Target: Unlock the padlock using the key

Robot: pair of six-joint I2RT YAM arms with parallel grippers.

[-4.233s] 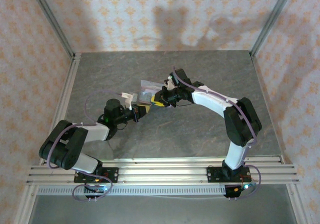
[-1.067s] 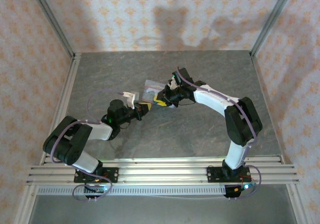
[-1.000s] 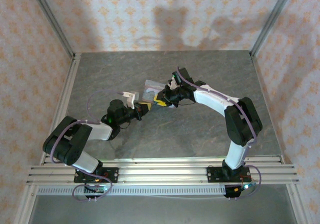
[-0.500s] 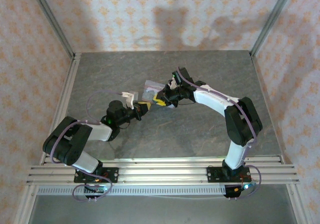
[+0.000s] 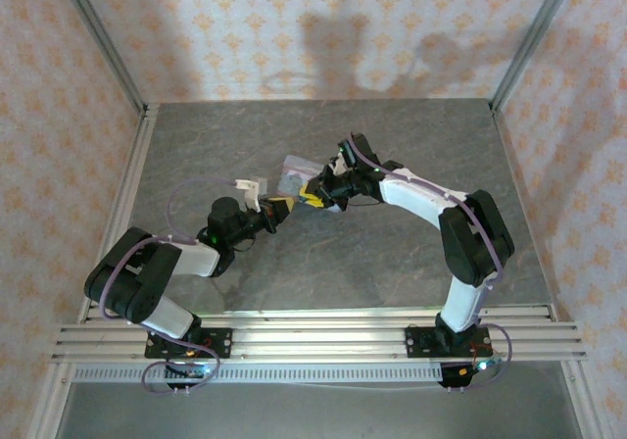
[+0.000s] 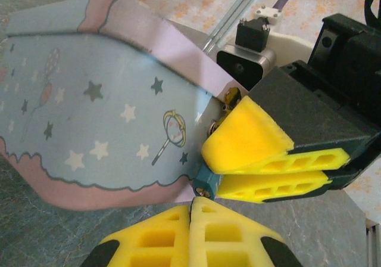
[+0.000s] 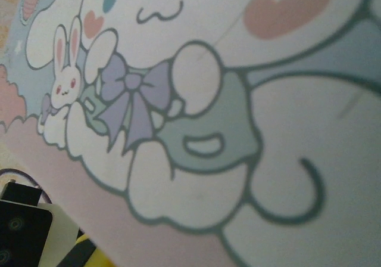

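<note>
At a corner of the tin (image 6: 89, 112), the right gripper (image 6: 212, 170) pinches the teal padlock (image 6: 203, 180) between nearly closed fingers. Just beside that corner, the left gripper (image 6: 191, 204) has its pads pressed together; what they hold, I cannot tell.

No readable text, labels, brands or numbers anywhere.

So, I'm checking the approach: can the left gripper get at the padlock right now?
Probably yes. The left gripper sits just below the padlock with nothing between them, though the right gripper's fingers cover most of it, leaving one teal corner exposed.
</note>
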